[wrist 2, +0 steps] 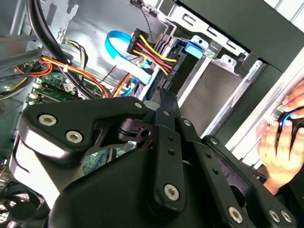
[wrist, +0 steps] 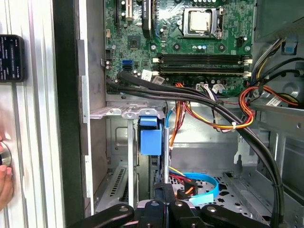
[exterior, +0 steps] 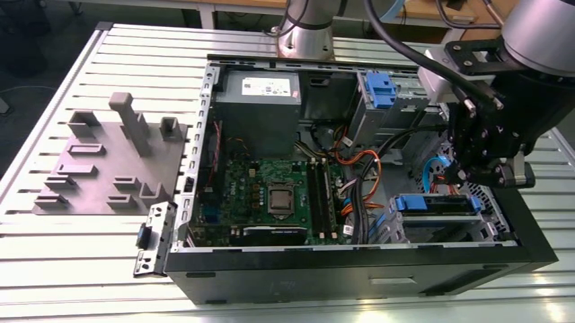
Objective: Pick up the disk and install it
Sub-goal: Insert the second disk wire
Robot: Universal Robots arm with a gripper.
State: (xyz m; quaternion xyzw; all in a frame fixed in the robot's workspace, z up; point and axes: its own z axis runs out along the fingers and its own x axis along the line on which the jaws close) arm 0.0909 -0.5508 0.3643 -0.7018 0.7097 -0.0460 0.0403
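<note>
Gripper [exterior: 469, 183] is down inside the open PC case [exterior: 359, 266], at the drive-bay end. Jaws look pressed together w/ nothing seen between them; in both wrist views the fingers [wrist 2: 166, 102] read as one thin blade, not a spread pair.

The disk [exterior: 435, 204] isn't in the jaws. It sits in the lower drive cage [wrist: 118, 112], just ahead of the fingertips, w/ its blue frame facing them. In the first wrist view the blue tab of that frame [wrist: 151, 135] stands straight beyond the jaw tips, apart from them. Can't tell if the tips touch any other part of the frame.

So, my read: pick-up is done and this is the install step, late on. The disk looks to be in its slot already, but I can't tell whether it's fully home.

The red/yellow/black power lead [wrist 2: 149, 47] and blue flat data cable [wrist 2: 118, 45] hang just off to one side of the fingers, close by. Orange wires [wrist: 209, 116] and thick black cables [wrist: 190, 95] cross beyond the tips, between them and the motherboard [wrist: 190, 52].

Next move, I'd judge, calls for small straight motion in line w/ the slot, and keeping the fingers off those leads, since there's v. little room either side.

A person's hand [wrist 2: 280, 137] rests outside the case wall, well off to the side of the jaws.
</note>
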